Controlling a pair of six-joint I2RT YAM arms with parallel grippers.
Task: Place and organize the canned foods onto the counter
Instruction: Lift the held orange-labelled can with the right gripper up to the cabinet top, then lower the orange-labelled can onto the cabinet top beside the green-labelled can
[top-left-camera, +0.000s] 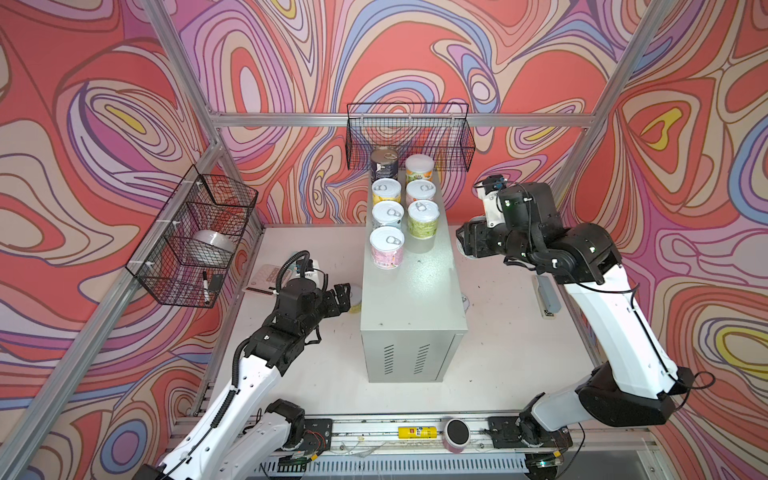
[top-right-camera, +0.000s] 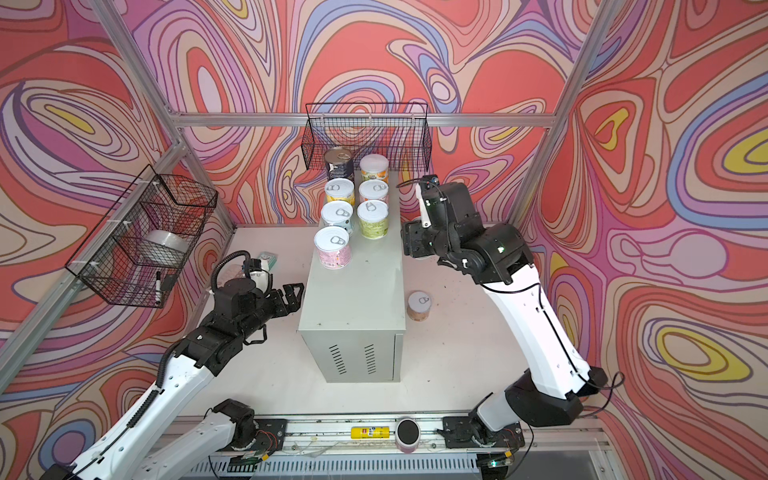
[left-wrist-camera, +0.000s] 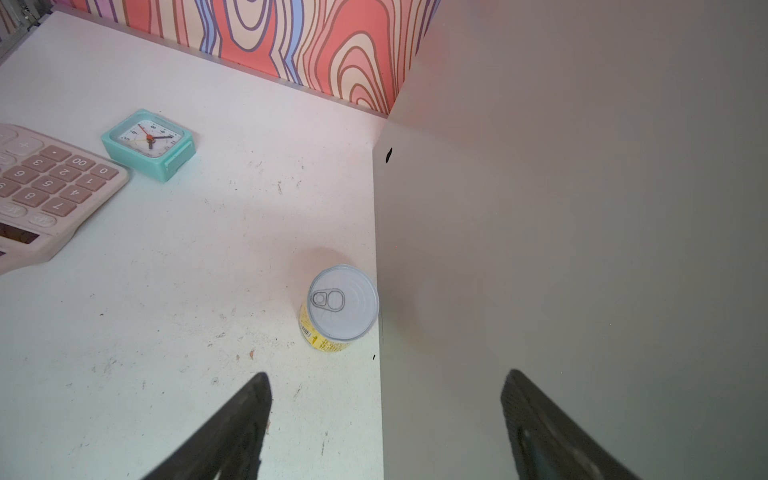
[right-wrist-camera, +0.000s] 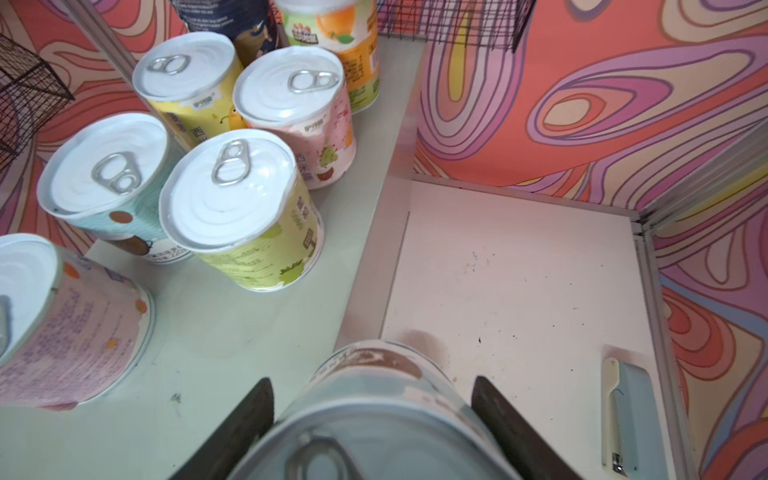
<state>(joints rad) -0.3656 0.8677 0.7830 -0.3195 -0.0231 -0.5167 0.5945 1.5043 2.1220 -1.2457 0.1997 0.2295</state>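
While right gripper (right-wrist-camera: 374, 399) clamps a pale can (right-wrist-camera: 374, 419) at the counter (top-left-camera: 411, 299) right edge, left gripper (left-wrist-camera: 386, 395) hangs with jaws apart, empty.
Seven cans (top-left-camera: 387, 247) stand in two columns on counter's far half; yellow can (left-wrist-camera: 343, 307) on table (left-wrist-camera: 166, 332) just beside its left wall.

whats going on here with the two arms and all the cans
Cans are being moved onto the grey counter. Seven cans stand in two columns at its far end. The right gripper is clamped on a light-blue can at the counter's right edge. The left gripper is open and empty, above a yellow can that stands on the table against the counter's left wall. A brownish can waits on the table to the counter's right.
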